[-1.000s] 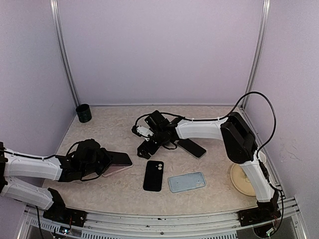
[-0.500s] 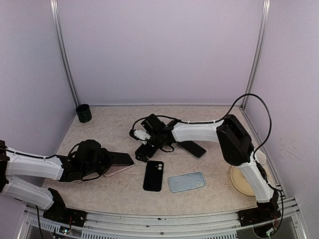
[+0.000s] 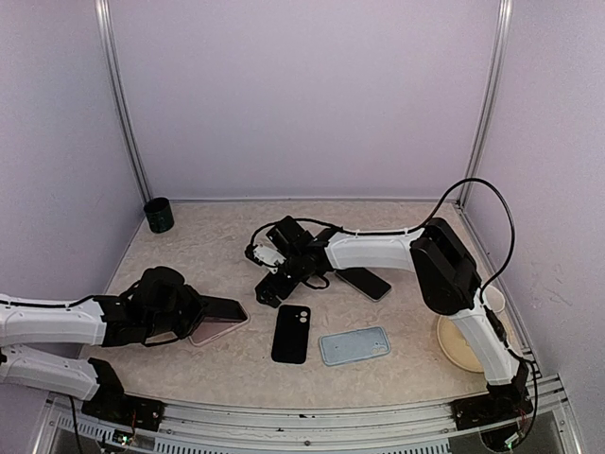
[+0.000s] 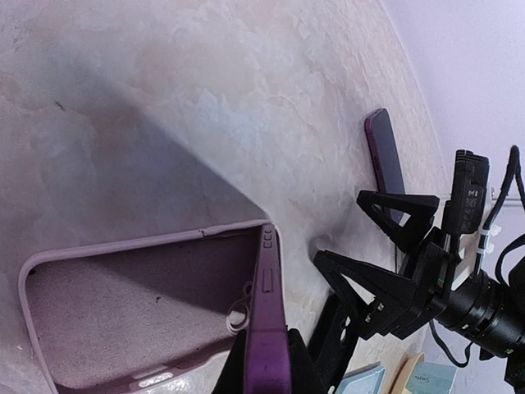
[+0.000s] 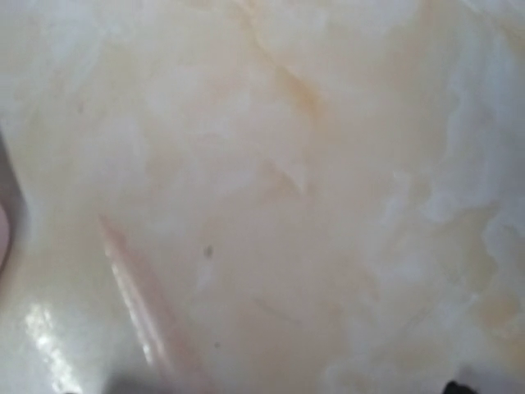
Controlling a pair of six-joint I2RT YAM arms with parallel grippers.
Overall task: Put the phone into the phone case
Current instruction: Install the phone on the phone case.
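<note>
near the left front edge of the table (image 3: 189, 248), a dark purple phone (image 4: 271, 328) was clenched edge-on by the left gripper (image 3: 210, 312), at one end of the pink phone case (image 4: 123, 312). toward the table's middle, the right gripper (image 3: 265, 270) was spread wide, grasping nothing.

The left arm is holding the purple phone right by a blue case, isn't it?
Almost. The case by the purple phone is pink, not blue, as the left wrist view shows. The blue case lies further along the table, on its own. The rest is right.
</note>
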